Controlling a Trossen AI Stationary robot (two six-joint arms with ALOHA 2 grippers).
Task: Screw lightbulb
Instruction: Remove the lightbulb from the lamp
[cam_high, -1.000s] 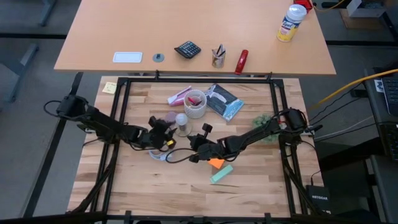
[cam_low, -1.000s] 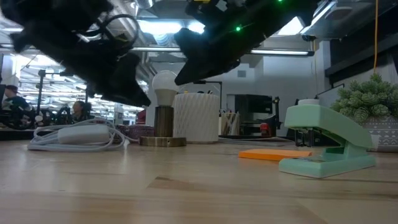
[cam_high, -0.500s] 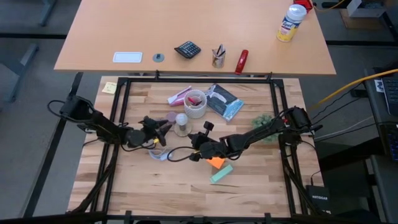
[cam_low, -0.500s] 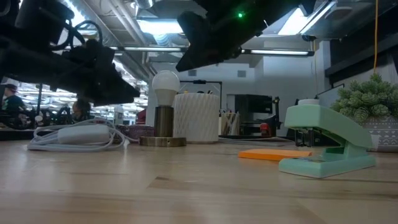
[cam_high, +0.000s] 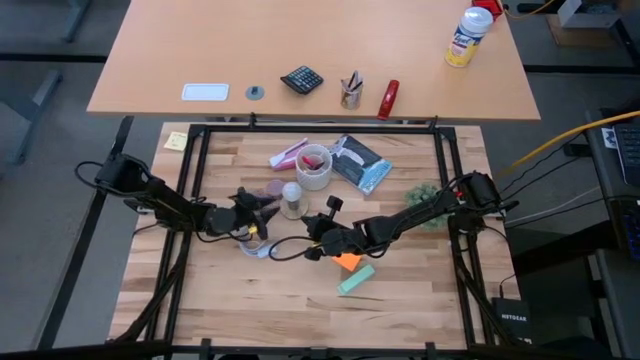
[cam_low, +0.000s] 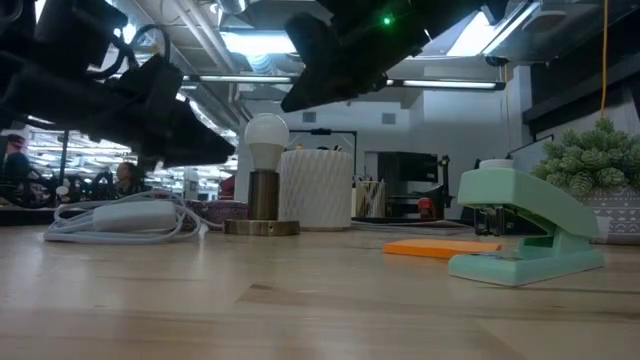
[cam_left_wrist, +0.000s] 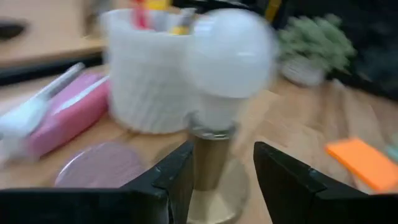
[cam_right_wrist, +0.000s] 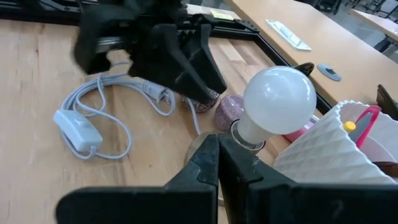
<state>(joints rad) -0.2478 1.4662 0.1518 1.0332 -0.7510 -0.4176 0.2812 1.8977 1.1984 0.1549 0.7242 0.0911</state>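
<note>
The lightbulb (cam_high: 291, 191) shows from the high view as a small white dome on its brass lamp base, just beside the white ribbed cup (cam_high: 314, 167). The left gripper (cam_high: 262, 205) sits close on its left; the right gripper (cam_high: 313, 240) waits nearby, to the right of the cord.

Low view: the lightbulb (cam_low: 265, 135) stands upright in the brass socket (cam_low: 262, 197), seemingly seated, nothing touching it. The cup (cam_low: 316, 188) is right behind it, and the coiled white cord (cam_low: 125, 220) with its switch lies to one side.

Left wrist view: the left gripper's jaws stand apart, straddling the line to the socket (cam_left_wrist: 210, 163) under the bulb (cam_left_wrist: 227, 54). To turn it well, I judge the fingers should rise to the glass, close gently and stay centred. The cup (cam_left_wrist: 146, 81) holds red and yellow items, too blurred to name.

Right wrist view: the right jaws are together, empty. The cup (cam_right_wrist: 329, 157) holds what look like pink-handled scissors and something yellow
</note>
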